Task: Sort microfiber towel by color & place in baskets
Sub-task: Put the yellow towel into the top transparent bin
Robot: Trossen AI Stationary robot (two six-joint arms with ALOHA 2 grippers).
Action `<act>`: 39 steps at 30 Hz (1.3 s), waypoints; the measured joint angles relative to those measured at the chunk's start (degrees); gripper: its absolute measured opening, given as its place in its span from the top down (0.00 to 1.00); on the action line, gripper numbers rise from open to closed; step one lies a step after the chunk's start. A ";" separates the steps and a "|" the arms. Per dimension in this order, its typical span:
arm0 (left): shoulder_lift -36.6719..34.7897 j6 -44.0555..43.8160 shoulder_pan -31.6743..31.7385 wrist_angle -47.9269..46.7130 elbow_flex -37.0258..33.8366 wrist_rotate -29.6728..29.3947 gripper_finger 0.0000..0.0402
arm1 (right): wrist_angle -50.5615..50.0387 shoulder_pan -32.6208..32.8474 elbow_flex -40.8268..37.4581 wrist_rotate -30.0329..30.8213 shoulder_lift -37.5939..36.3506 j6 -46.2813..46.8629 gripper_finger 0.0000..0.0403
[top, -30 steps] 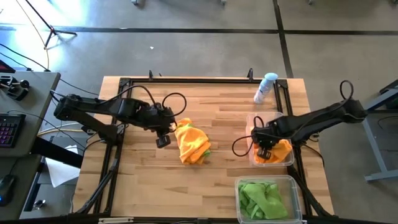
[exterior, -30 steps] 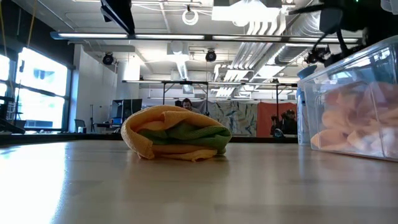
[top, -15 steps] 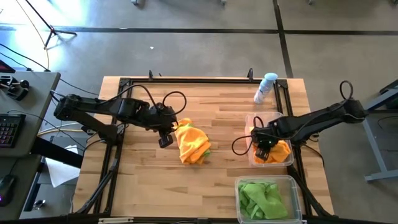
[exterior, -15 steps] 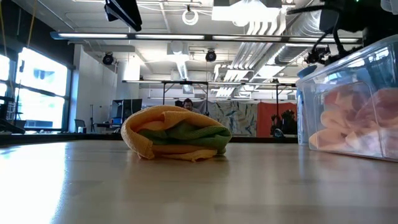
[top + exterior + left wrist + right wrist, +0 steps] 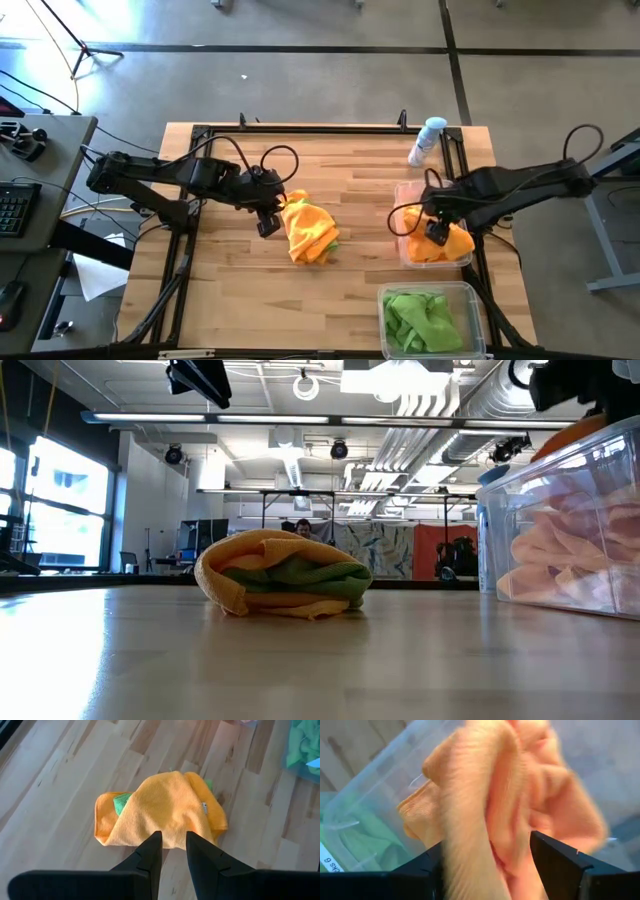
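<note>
1. The right gripper (image 5: 436,232) is hanging over the orange-filled basket (image 5: 403,192), the clear tub at the right side of the table (image 5: 370,170), nearer the spray bottle (image 5: 428,140).
2. In the right wrist view its fingers (image 5: 560,857) are standing well apart, with a bunched orange cloth (image 5: 505,795) lying between and beyond them. The cloth is not being pinched on both sides; whether it is touching either finger I cannot tell.
3. The heap of orange cloths (image 5: 440,244) is sitting inside that basket; in the low view it is showing pale orange through the clear wall (image 5: 560,550).
4. The second basket (image 5: 470,290) is sitting at the table's near right corner, just beside the first, and is holding lime green cloths (image 5: 425,320).
5. The left gripper (image 5: 266,226) is hovering near the table's middle, just beside the remaining pile of towels (image 5: 308,232).
6. In the left wrist view its fingers (image 5: 150,852) are standing partly apart with a narrow gap, gripping nothing; the tips are overlapping the pile's near edge in that view, well above it.
7. The pile is made of an orange cloth (image 5: 165,810) folded over a green cloth (image 5: 121,801), the green peeking out at the side. In the low view the green (image 5: 300,572) is showing as a band sandwiched between orange layers.
</note>
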 joint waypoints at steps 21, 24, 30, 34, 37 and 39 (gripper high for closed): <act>6.82 -4.43 -0.02 5.97 0.00 -1.38 0.81 | -11.33 0.00 13.56 12.45 -6.11 -0.90 0.42; 10.30 -5.06 -0.02 5.92 0.00 -1.44 0.81 | -11.17 0.00 13.56 13.75 -6.54 -0.90 0.42; 16.89 -5.75 0.00 5.95 0.00 -1.44 0.81 | -9.37 0.00 13.51 15.69 -6.79 -1.41 0.42; 20.58 -6.22 0.17 6.03 0.00 0.76 0.81 | -5.11 0.00 13.49 16.94 -6.79 -2.46 0.42; 23.14 -6.63 0.17 6.36 0.00 1.89 0.81 | -0.05 0.00 13.47 18.43 -6.68 -4.79 0.42; 24.64 -6.64 0.17 6.74 0.00 2.15 0.81 | 3.79 -0.02 13.47 18.60 -6.51 -7.43 0.42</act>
